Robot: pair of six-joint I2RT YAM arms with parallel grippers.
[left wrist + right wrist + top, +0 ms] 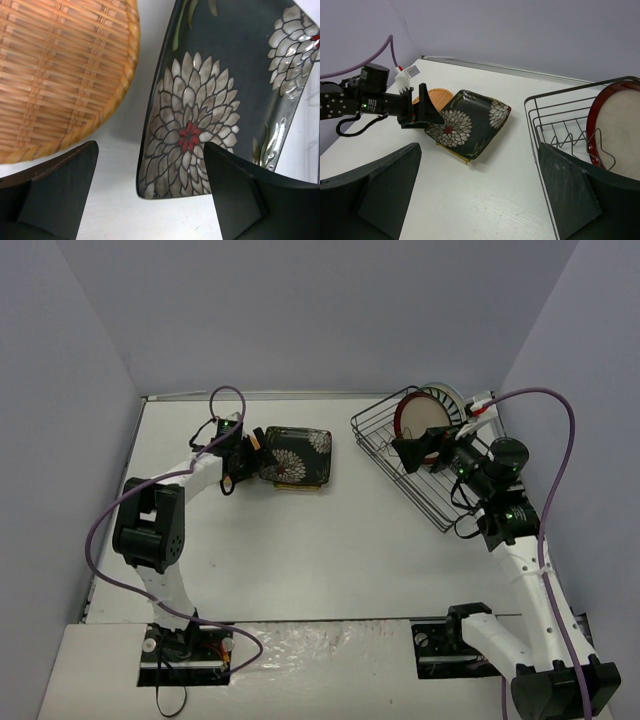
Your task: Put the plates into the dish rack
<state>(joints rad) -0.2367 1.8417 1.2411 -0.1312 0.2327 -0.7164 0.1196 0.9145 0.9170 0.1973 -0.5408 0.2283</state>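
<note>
— Nearest, the left fingers (65, 185): how do they stand?
— Apart, with the floral plate (215, 75) rim between them, not closed on it. An orange plate (55, 75) lies just beside it, and a yellow plate (452, 152) lies under it.
— And the right fingers (385, 190)?
— Apart too, holding nothing, over the open near half of the rack (385, 455).
— What's loaded?
— A red-rimmed plate (422, 418) stands upright at the rack's far end, with a striped plate (447, 393) behind it.
— Room?
— Bare white surface (330, 550) runs left of the rack up to the floral plate. Grey walls (300, 310) stand close behind the rack and to its right.
</note>
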